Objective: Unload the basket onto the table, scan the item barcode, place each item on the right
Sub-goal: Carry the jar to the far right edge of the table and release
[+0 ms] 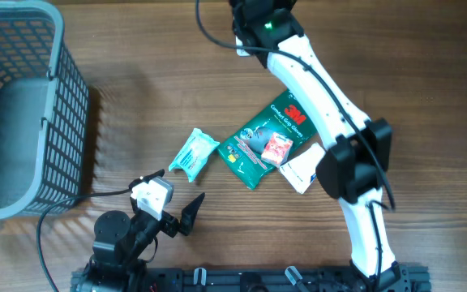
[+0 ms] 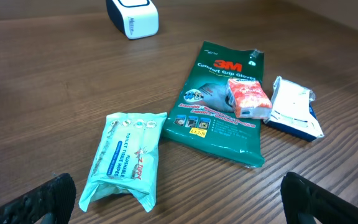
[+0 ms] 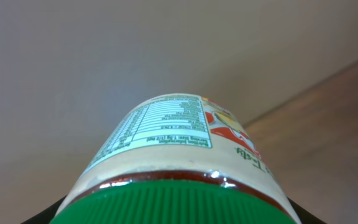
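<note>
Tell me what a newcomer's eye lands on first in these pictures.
A green-capped bottle fills the right wrist view, nutrition label toward the camera, clamped in the right gripper. In the middle of the overhead view lies a dark green 3M Comfort Grip Gloves pack with a small orange packet on top and a teal tissue pack to its left. A grey mesh basket stands at far left.

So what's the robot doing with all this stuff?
The right tool holds a jar with a green lid up off the table. The left tool hangs open above the table, holding nothing. A teal wipes pack, a green glove pack, an orange packet and a white packet lie there, untouched.
</note>
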Controlling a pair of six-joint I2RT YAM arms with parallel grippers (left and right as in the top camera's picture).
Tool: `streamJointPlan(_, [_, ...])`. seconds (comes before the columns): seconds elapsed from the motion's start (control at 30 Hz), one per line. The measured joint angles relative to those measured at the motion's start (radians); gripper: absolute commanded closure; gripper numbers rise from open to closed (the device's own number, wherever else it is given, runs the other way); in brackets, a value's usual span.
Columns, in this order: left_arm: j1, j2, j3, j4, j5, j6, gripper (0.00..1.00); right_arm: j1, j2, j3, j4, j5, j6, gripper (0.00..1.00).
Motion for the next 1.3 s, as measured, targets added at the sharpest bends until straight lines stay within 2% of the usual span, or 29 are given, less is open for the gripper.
streamJointPlan(0.07, [0.0,0.0,0.0,0.0,0.0,0.0,0.0,-0.029,0.069,0.0,0.107,-0.087,-0.061,0.41])
streamJointPlan(0.17, [0.0,0.0,0.0,0.0,0.0,0.0,0.0,-0.039,0.134,-0.001,0.179,-0.184,-0.113,0.41])
streamJointPlan(0.37, [0.0,0.0,0.0,0.0,0.0,0.0,0.0,-0.02,0.181,-0.001,0.184,-0.267,-0.122,0.41])
streamJointPlan(0.57, [0.0,0.0,0.0,0.0,0.0,0.0,0.0,-0.019,0.182,-0.001,0.1,-0.289,-0.126,0.41])
streamJointPlan(0.73, [0.0,0.0,0.0,0.0,0.0,0.0,0.0,-0.069,0.115,-0.006,-0.144,-0.301,-0.133,0.4])
streamJointPlan(0.77, [0.0,0.0,0.0,0.0,0.0,0.0,0.0,-0.091,0.081,-0.008,-0.208,-0.302,-0.132,0.37])
streamJointPlan(0.87, [0.0,0.0,0.0,0.0,0.0,0.0,0.0,-0.195,-0.037,-0.008,-0.381,-0.305,-0.106,0.34])
streamJointPlan(1.0, [0.0,0.0,0.0,0.0,0.0,0.0,0.0,-0.394,-0.145,0.002,-0.595,-0.299,-0.042,0.36])
streamJointPlan(1.13, [0.0,0.0,0.0,0.0,0.0,0.0,0.0,-0.63,-0.133,0.004,-0.735,-0.342,-0.015,0.37])
streamJointPlan(1.23, [0.0,0.0,0.0,0.0,0.0,0.0,0.0,-0.785,-0.095,0.003,-0.752,-0.431,-0.052,0.37])
streamJointPlan(1.3, [0.0,0.0,0.0,0.0,0.0,0.0,0.0,-0.871,-0.064,0.003,-0.759,-0.479,-0.079,0.32])
